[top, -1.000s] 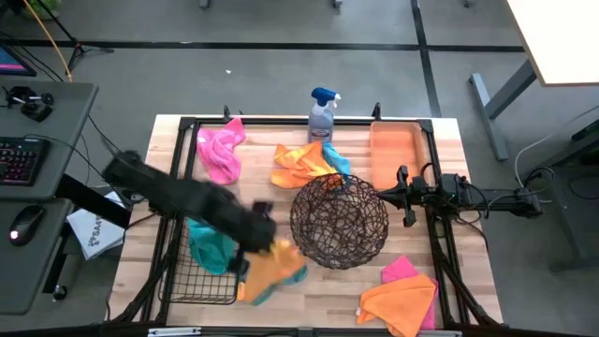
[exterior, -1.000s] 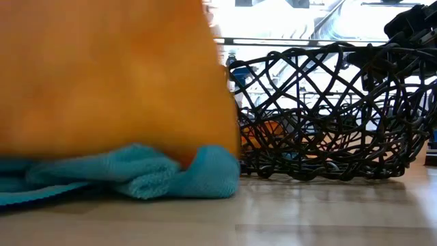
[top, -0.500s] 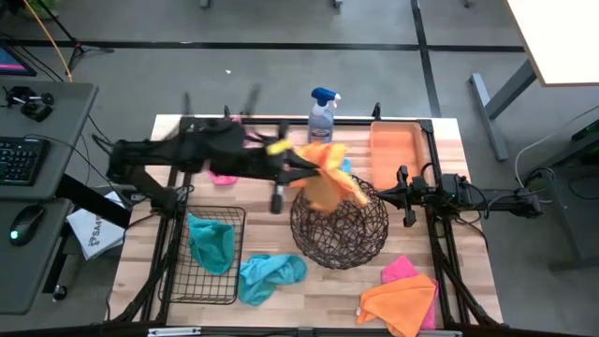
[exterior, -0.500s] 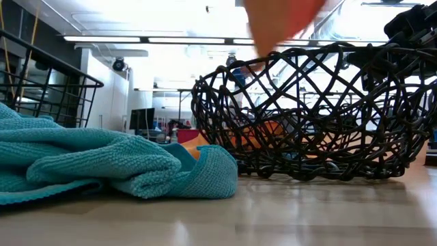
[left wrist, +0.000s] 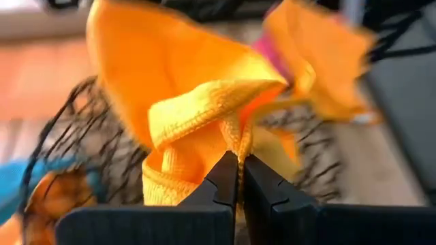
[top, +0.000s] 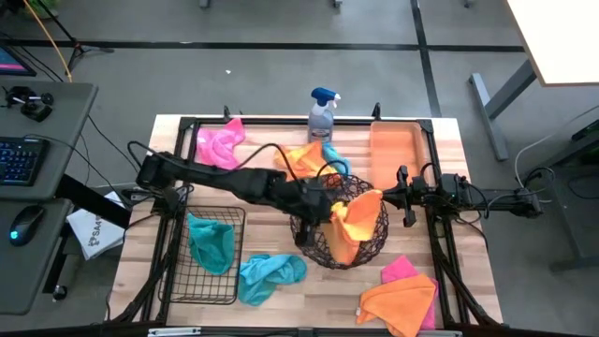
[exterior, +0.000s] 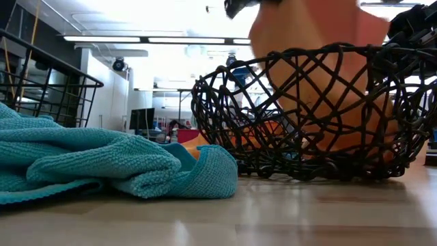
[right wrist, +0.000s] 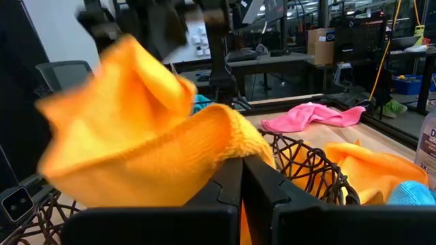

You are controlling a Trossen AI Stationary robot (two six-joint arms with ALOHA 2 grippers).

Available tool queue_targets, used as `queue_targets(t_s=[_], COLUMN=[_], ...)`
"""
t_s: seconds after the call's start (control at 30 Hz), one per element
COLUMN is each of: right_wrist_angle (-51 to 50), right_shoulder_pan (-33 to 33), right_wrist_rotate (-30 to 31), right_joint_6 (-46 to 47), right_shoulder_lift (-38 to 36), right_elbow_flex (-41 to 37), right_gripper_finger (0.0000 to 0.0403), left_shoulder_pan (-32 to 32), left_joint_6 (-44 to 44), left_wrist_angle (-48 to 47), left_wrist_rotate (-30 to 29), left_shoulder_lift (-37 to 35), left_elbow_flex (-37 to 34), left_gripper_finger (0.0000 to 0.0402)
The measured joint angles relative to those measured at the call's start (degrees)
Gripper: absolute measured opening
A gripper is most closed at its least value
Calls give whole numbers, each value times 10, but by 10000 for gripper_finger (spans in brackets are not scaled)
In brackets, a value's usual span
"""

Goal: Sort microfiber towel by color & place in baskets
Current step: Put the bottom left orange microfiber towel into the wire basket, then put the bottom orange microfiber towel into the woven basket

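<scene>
An orange-yellow towel (top: 354, 223) hangs over the round woven-wire basket (top: 323, 245), pinched by the left gripper (left wrist: 238, 178), whose fingers are pressed together on a fold of the cloth. In the low view we see the towel's lower part inside the basket behind the dark wires; its upper part is cut off at the frame's edge, and only a dark scrap of the gripper shows there. From above, the gripper itself is hard to pick out against the basket's weave.

The left arm (top: 225, 178) reaches from the table's left side across to the basket, stretched long and low.

The right gripper (top: 404, 197) waits just beside the basket's right rim with its arm lying level along the right side. In its own wrist view its fingers stand close together with nothing between them.

Around the basket we see:
- a teal towel (top: 211, 241) in the black wire-grid basket (top: 198, 285)
- a second teal towel (top: 270, 274) on the table beside it
- a pink towel (top: 219, 146) at the far left
- an orange and teal heap (top: 312, 157) beyond the arm
- an orange towel (top: 398, 301) over a pink one (top: 400, 270) at the near right
- the orange plastic tray (top: 393, 150)
- a spray bottle (top: 323, 116)
</scene>
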Motion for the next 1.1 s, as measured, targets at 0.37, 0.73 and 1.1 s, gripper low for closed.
queue_targets(t_s=[0.37, 0.73, 1.1], right_wrist_angle=[0, 0, 0], right_shoulder_pan=[0, 0, 0], right_wrist_rotate=[0, 0, 0], right_joint_6=[0, 0, 0], right_shoulder_lift=[0, 0, 0], right_elbow_flex=[0, 0, 0], right_gripper_finger=[0, 0, 0], left_shoulder_pan=[49, 17, 22], left_joint_6=[-89, -88, -110], left_wrist_angle=[-49, -221, 162], left_wrist_rotate=[23, 48, 36], left_shoulder_lift=[5, -12, -228], left_elbow_flex=[-24, 7, -237], left_gripper_finger=[71, 229, 246])
